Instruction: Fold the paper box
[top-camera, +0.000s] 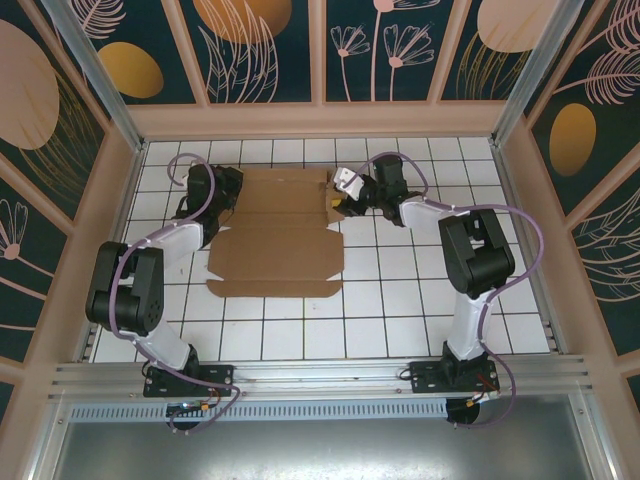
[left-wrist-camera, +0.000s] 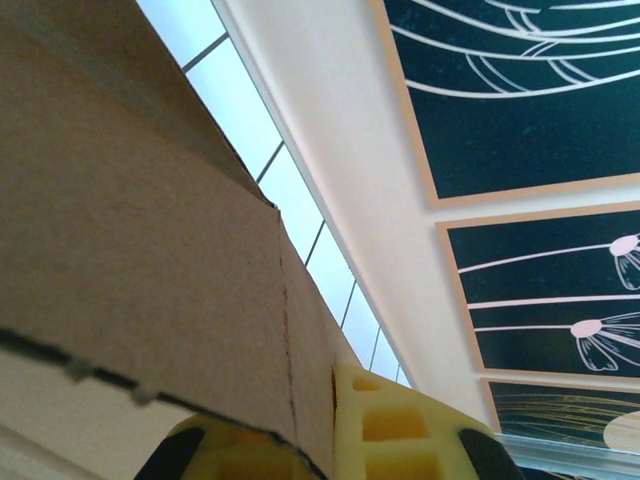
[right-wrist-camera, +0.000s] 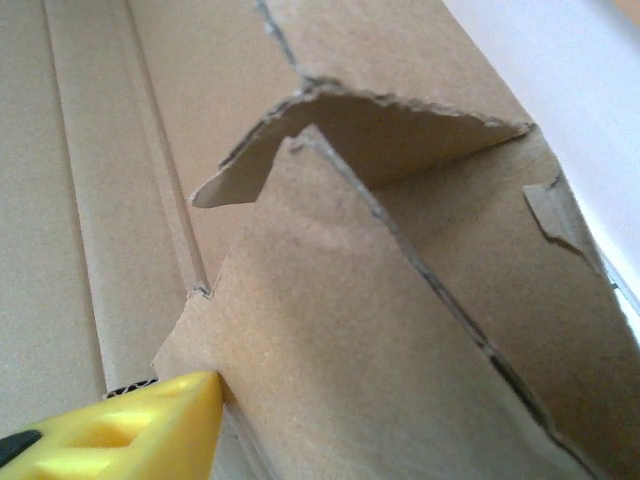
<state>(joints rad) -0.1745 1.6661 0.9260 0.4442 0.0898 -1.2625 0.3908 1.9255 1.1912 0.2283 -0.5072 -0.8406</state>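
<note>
Lifting a side flap (right-wrist-camera: 380, 330) seems underway; paper box (top-camera: 275, 245) is lying on the table (top-camera: 400, 300); left gripper (left-wrist-camera: 315, 455) is clamping its edge; right gripper (top-camera: 342, 195) is touching that flap, finger gap unclear; next: creasing it upright.

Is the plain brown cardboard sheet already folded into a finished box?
No, the plain brown cardboard sheet lies mostly spread flat on the white tiled table, with its near flaps unfolded.
</note>
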